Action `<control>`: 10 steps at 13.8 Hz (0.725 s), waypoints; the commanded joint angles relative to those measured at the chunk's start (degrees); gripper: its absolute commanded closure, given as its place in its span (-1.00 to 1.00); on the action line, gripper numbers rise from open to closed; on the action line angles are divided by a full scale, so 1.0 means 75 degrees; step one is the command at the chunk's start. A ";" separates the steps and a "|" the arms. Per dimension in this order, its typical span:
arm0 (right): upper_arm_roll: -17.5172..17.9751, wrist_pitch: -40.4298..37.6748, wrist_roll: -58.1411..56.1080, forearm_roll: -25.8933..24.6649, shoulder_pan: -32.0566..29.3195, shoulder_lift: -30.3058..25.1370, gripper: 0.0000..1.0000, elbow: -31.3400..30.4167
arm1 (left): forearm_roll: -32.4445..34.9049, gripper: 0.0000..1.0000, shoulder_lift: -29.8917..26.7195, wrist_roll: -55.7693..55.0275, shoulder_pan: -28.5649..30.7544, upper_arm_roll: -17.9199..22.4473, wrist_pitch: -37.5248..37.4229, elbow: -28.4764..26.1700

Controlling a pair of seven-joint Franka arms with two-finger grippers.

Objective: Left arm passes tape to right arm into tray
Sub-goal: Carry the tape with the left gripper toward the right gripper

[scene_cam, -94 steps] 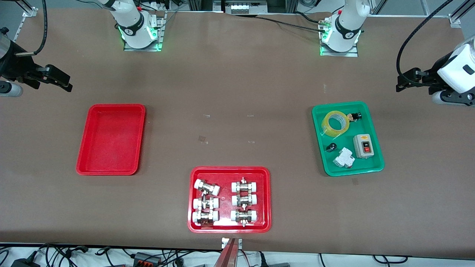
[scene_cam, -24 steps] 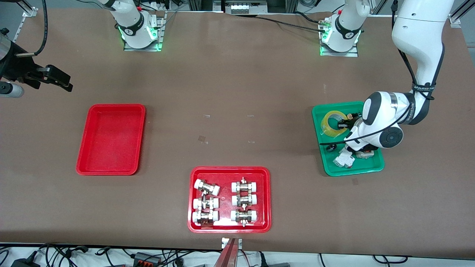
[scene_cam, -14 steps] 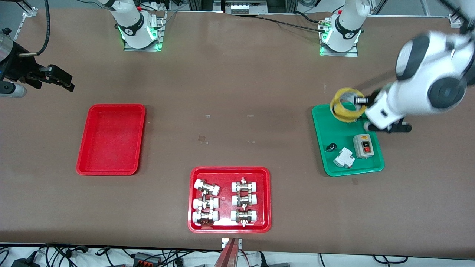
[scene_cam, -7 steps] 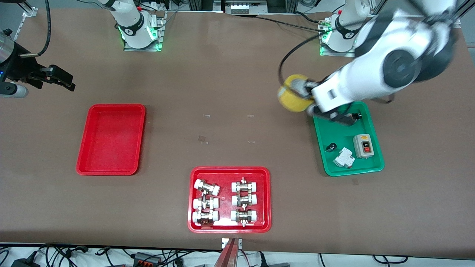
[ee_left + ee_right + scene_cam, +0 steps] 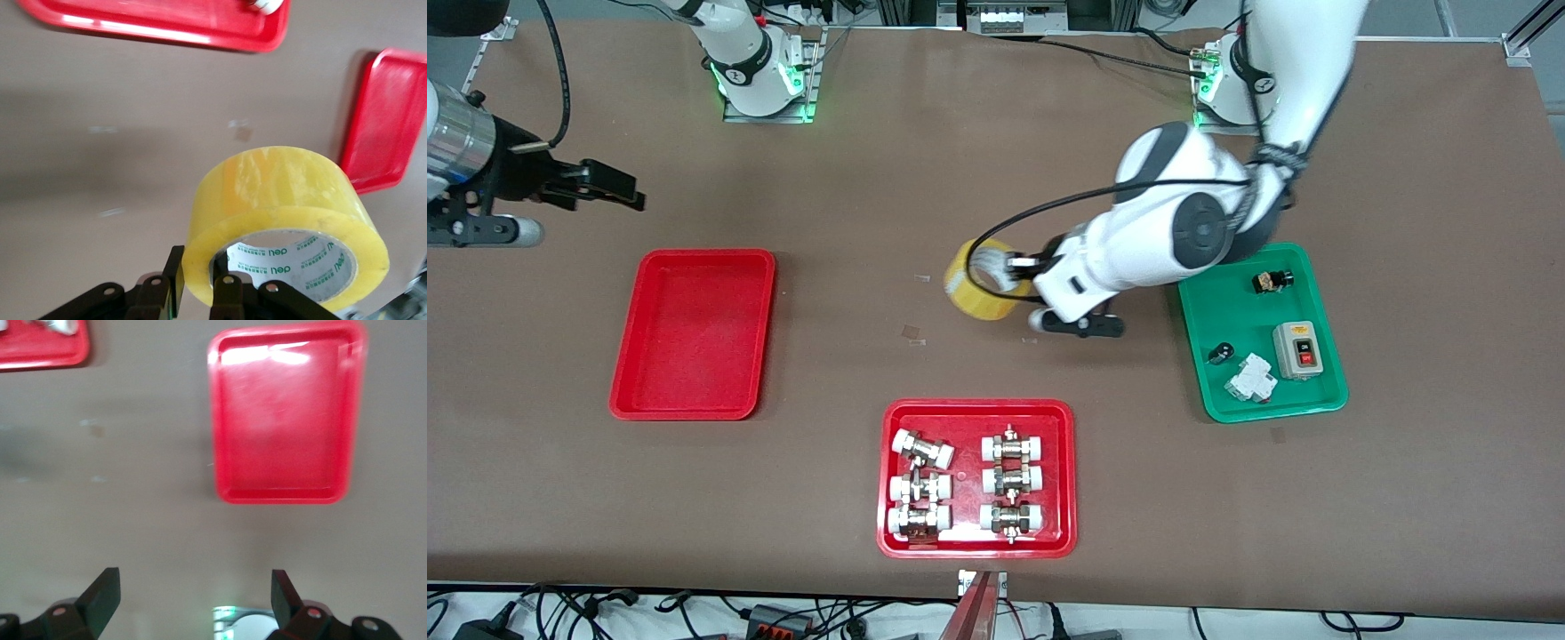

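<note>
Since half a second ago the left gripper [image 5: 1021, 265] has swung from beside the green tray [image 5: 1227, 404] to over the bare middle of the table, its fingers pinching the wall of the tape [image 5: 983, 283] roll. Over by the right arm's end of the table, the right gripper [image 5: 630, 191] hangs with its fingers spread wide above the tabletop, near the red tray [image 5: 627, 373].
</note>
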 commanded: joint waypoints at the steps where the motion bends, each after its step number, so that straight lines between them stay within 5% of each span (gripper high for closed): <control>1: -0.0016 -0.0134 -0.0204 0.1145 -0.0074 0.0386 -1.00 0.0120 | -0.0419 0.99 0.0566 -0.0778 -0.0348 -0.0009 0.0683 0.0525; 4: -0.0016 0.0111 -0.0355 0.2354 -0.0062 0.0691 -1.00 0.0074 | -0.0420 0.99 0.0941 -0.1587 -0.0794 0.0026 0.1200 0.0946; 10: 0.0030 0.1515 -0.2557 0.3492 0.0043 0.1325 -1.00 -0.0347 | -0.0409 0.98 0.1177 -0.2094 -0.0982 0.0015 0.1882 0.1122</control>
